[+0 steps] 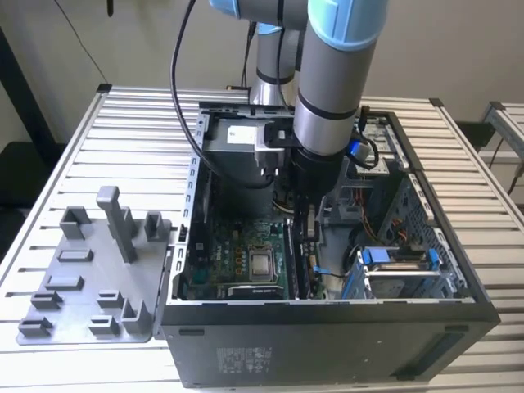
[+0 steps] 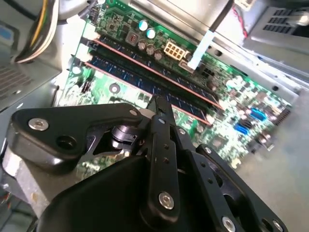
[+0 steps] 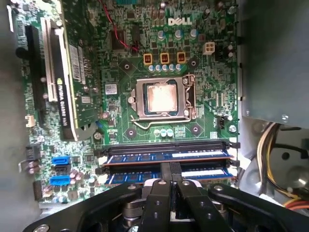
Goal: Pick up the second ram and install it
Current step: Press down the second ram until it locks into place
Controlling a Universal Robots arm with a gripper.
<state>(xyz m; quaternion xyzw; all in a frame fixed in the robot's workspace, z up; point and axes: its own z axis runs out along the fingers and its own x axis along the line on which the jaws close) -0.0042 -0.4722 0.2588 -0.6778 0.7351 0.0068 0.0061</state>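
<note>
Reaching down into the open case (image 1: 327, 344), with the grey fixtures (image 1: 82, 278) at the exterior view's left and the yellow wiring toward its right, the arm (image 1: 336, 90) sets its gripper (image 3: 170, 166) over the memory slots. We see its fingers pressed together with nothing between them, the tips resting on the top edge of the ram (image 3: 203, 173) about mid-length. The ram stands upright in the slot nearer the gripper, just beside another stick (image 3: 145, 157) and below the processor socket (image 3: 161, 99). We judge the ram light, thin and stiff, but brittle if bent or twisted. It is best held by its long bare edges, clear of chips and contacts. We judge that any push should go straight down, so the board (image 3: 203, 96) does not flex.
</note>
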